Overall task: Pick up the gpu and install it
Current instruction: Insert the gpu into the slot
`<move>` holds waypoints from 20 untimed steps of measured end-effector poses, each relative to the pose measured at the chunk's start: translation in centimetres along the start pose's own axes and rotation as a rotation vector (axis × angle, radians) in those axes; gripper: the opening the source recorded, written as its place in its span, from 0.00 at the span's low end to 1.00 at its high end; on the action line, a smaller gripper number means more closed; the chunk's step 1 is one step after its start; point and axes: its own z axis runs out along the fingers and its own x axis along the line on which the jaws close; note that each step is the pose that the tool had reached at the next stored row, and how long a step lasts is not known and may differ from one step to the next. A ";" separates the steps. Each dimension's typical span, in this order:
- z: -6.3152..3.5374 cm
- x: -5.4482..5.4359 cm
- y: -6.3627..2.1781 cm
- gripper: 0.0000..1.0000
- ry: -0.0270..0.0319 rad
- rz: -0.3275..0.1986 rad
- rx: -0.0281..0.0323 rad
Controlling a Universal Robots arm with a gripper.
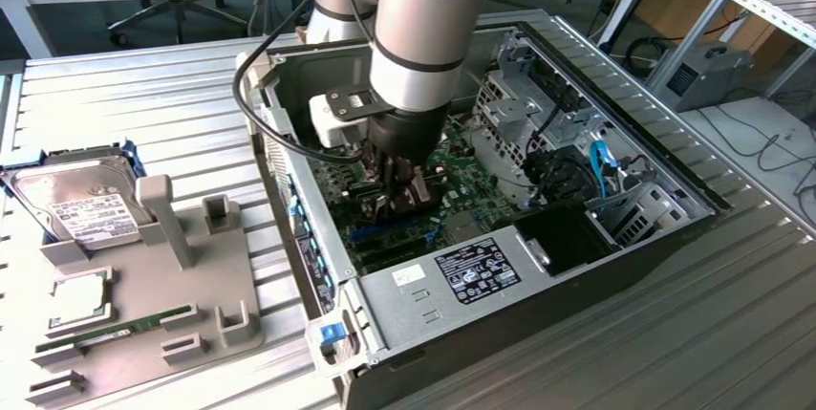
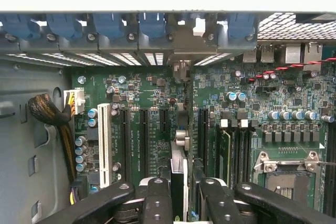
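Jaws (image 2: 181,203) clamp the gpu (image 2: 180,145) edge-on above the motherboard (image 2: 152,129); seating needs square alignment with the slot.

Gpu (image 2: 178,166) edge-on between fingers (image 2: 157,203); fan, bracket hidden

Even overhead light; case interior dim, maybe slight blur.
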 end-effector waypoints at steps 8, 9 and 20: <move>0.11 -0.1 0.00 0.26 -0.0001 -0.007 -0.0001; 0.16 -0.1 0.00 0.26 0.0000 -0.007 -0.0001; 1.10 -0.1 -0.01 0.33 -0.0002 -0.007 0.0000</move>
